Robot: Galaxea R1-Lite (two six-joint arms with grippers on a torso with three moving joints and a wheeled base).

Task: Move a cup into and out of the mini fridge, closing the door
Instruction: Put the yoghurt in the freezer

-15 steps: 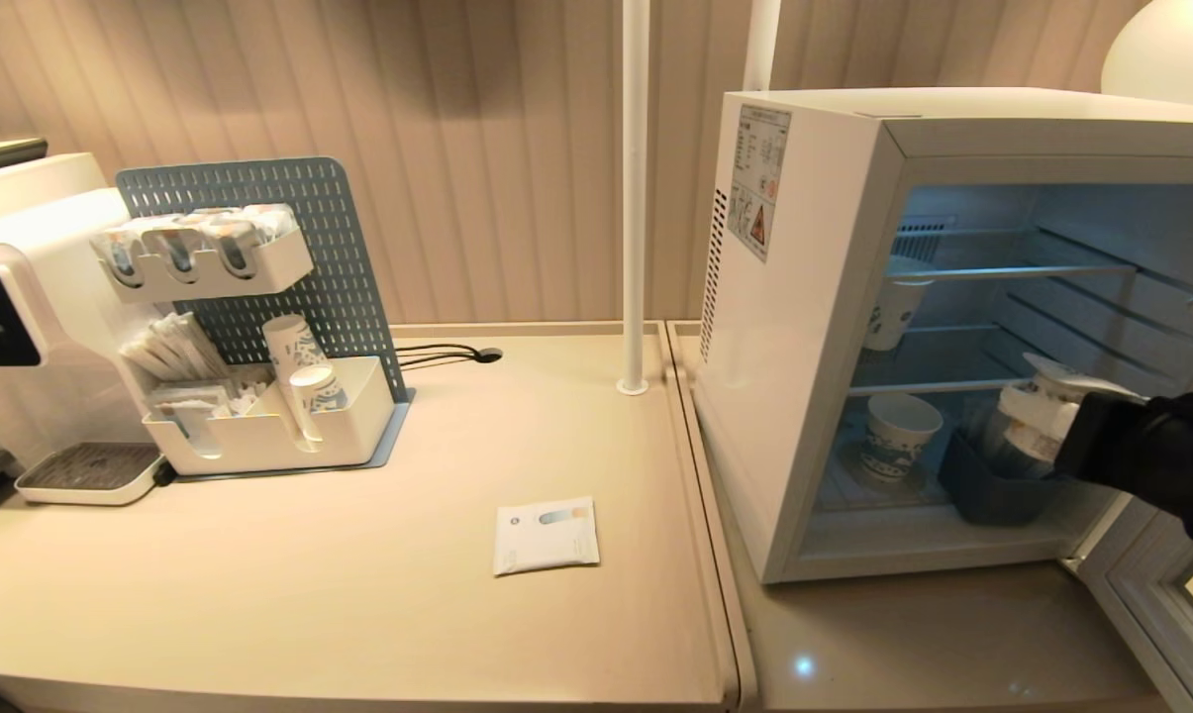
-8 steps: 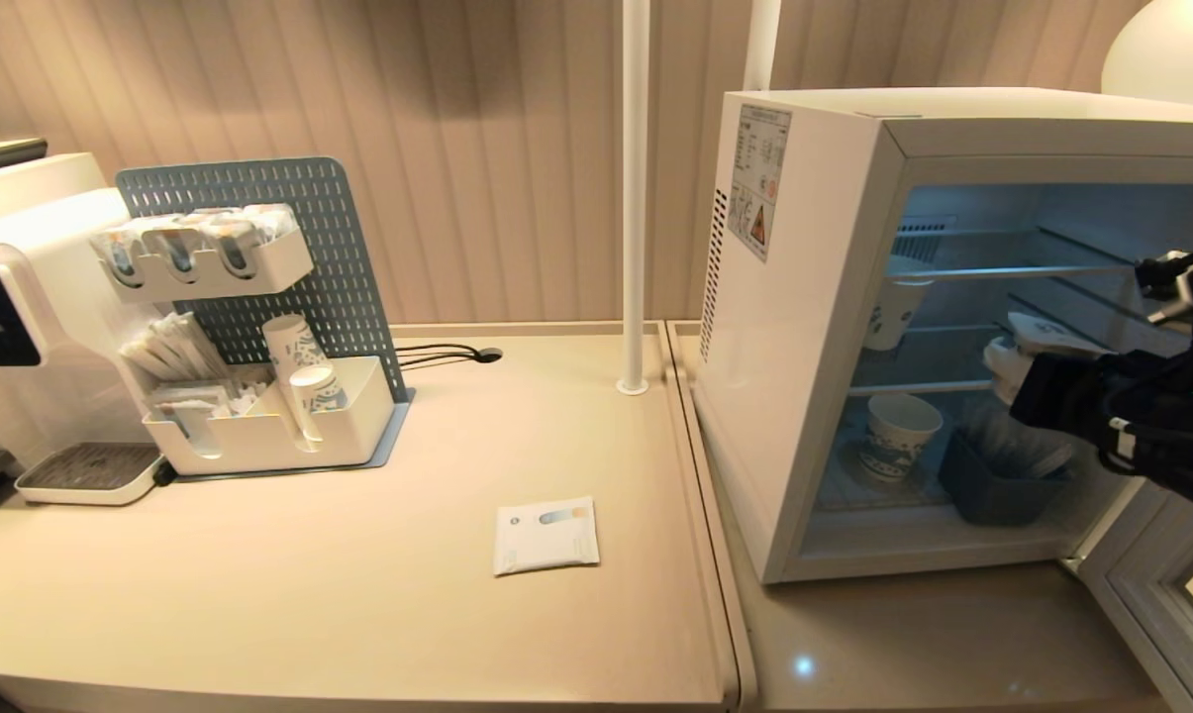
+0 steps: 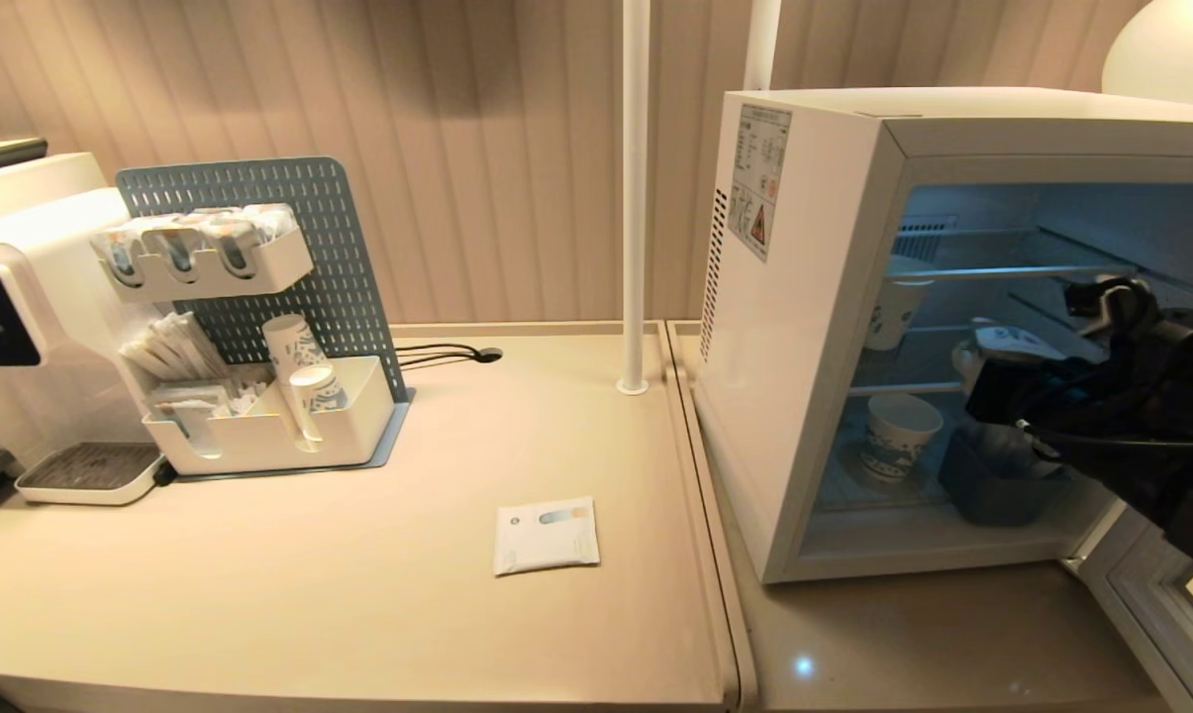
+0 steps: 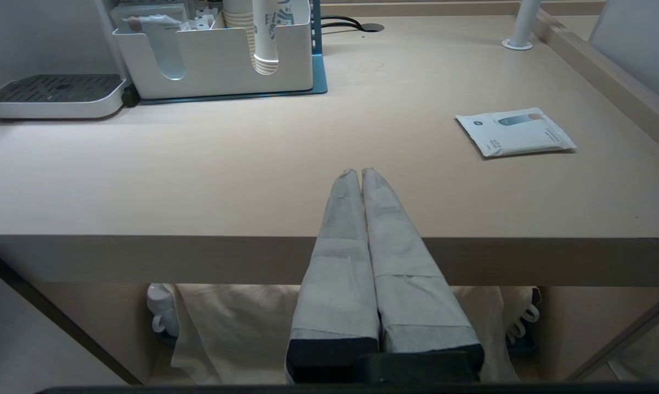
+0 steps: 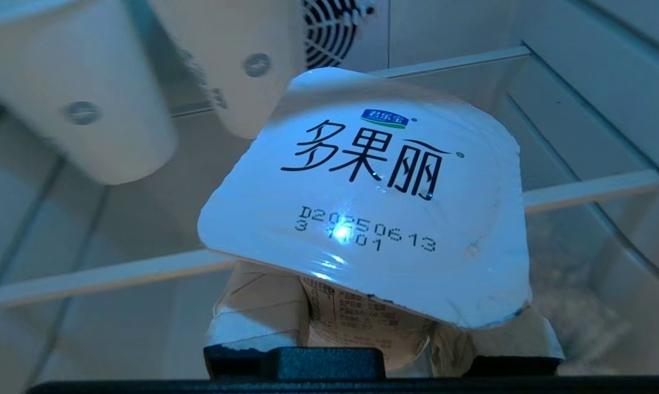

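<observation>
Right arm reached into mini fridge from right, over open door. Right gripper clamped on cup, held at middle shelf level, lid tilted. Paper cup seen on fridge floor just beside, another on shelf behind; dark bin below cup. Left gripper parked at counter edge, fingers pressed together, nothing held. Packet lying on counter.

Mini fridge on the counter's right, door swung open, cup in the right gripper inside at middle-shelf height, paper cup and bin below, packet left of fridge.
</observation>
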